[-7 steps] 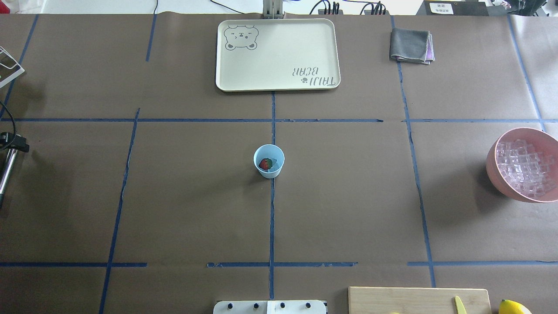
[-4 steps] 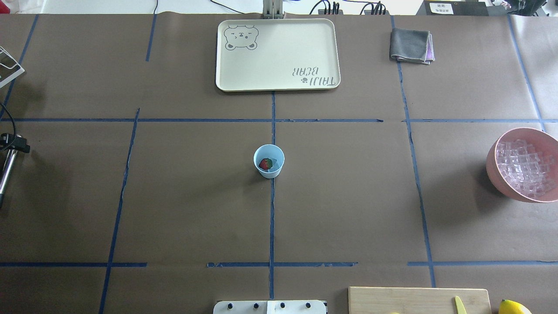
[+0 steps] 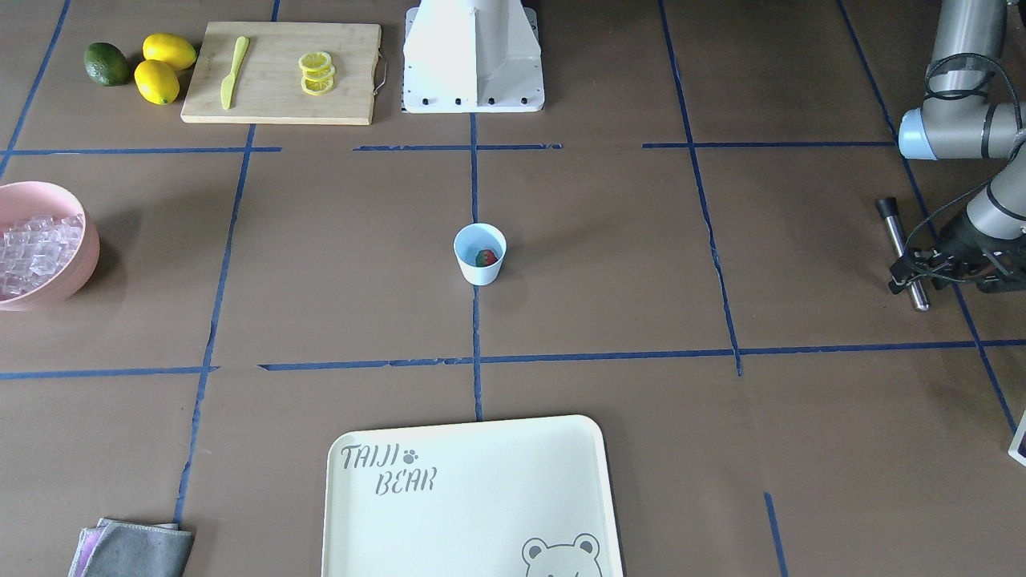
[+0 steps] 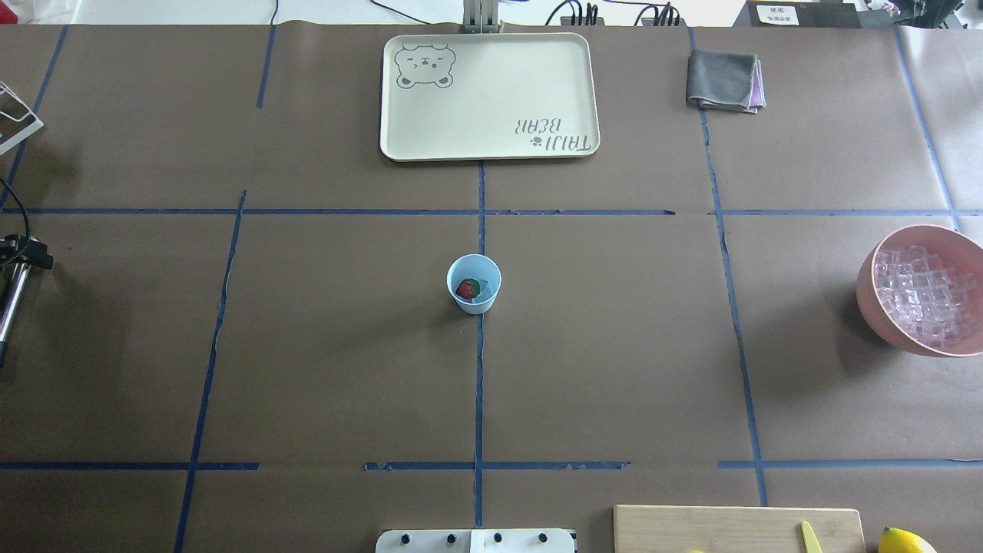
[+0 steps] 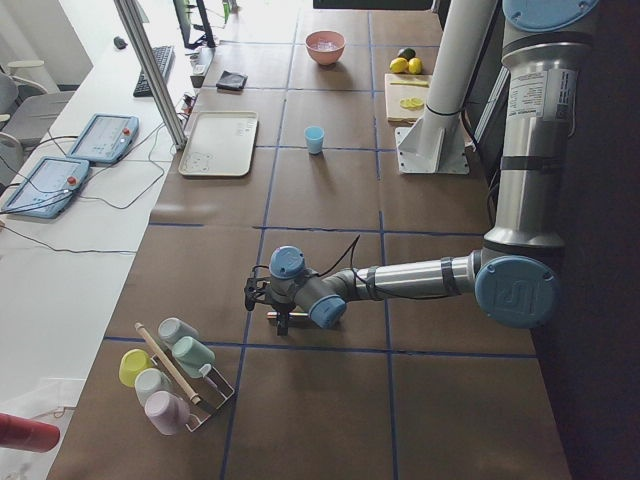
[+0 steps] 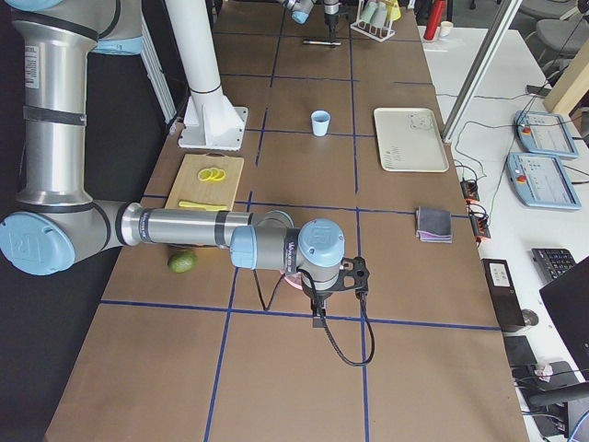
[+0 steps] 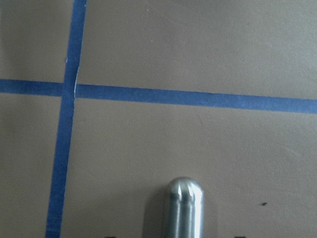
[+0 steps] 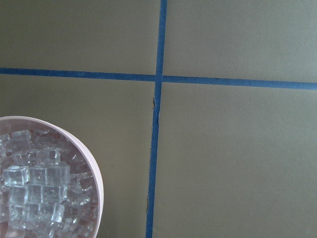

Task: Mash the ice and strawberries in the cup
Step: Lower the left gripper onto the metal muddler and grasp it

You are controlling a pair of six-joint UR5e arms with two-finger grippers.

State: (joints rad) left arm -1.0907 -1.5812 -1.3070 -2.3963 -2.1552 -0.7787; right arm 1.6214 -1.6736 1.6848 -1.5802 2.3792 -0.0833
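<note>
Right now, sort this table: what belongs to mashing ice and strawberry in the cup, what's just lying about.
For the job: cup, strawberry inside it, ice in the pink bowl, metal rod by the left gripper.
Lying about: tray, folded cloth, cutting board, yellow knife, lemon slices, lemons, green fruit.

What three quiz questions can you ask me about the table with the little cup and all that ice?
1. True or false: the strawberry is inside the cup.
2. Pick one. Where is the heap of ice? A) in the pink bowl B) on the tray C) on the grey cloth
3. Count: how many whole yellow lemons lie next to the cutting board?

Key: 1 true. 2 A. 3 two.
</note>
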